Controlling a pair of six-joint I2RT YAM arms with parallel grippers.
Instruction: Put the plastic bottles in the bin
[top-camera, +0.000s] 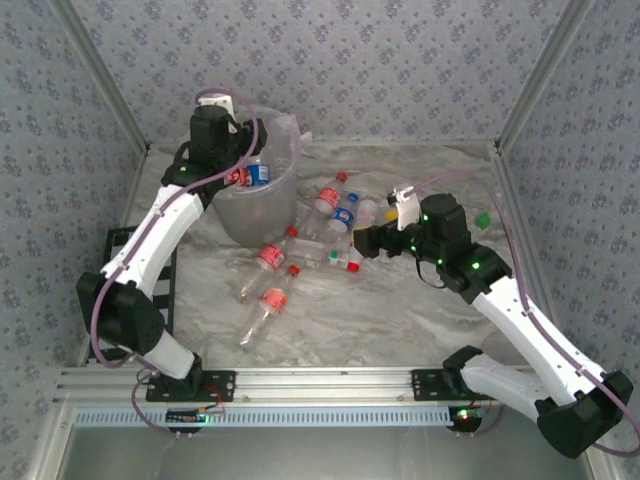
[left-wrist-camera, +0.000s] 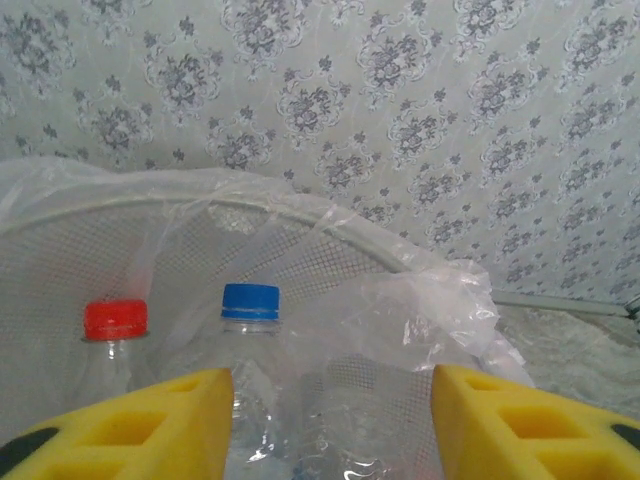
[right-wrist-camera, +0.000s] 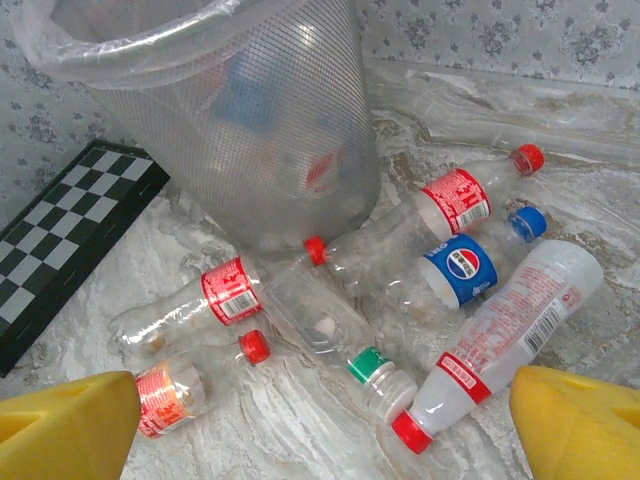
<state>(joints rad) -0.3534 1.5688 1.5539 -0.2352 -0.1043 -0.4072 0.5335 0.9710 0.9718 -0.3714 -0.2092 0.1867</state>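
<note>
Far left: chessboard (top-camera: 168, 285) lying flat near the bin (top-camera: 255, 215), a tall translucent bucket with a clear bag liner.

Left gripper (top-camera: 240, 172) (left-wrist-camera: 333, 400) poised over the bin's rim, yellow pads (left-wrist-camera: 180, 420) partway apart. Just beyond them, a red-capped bottle (left-wrist-camera: 115, 320) and a blue-capped bottle (left-wrist-camera: 250, 300) upright inside the liner. Neither is gripped.

Centre: several plastic bottles (top-camera: 300, 250) lying scattered on the marbled table (top-camera: 400, 320), just right of the bin, some touching.

Right: right gripper (top-camera: 368, 242) (right-wrist-camera: 330, 410) spread wide, holding nothing, hovering over a green-capped bottle (right-wrist-camera: 372, 365) and a white bottle (right-wrist-camera: 500, 340) with a red cap.

Probably empty, light, thin-walled and slippery; likely to dent or roll under pressure. Best taken across the labelled middle, not the cap.
</note>
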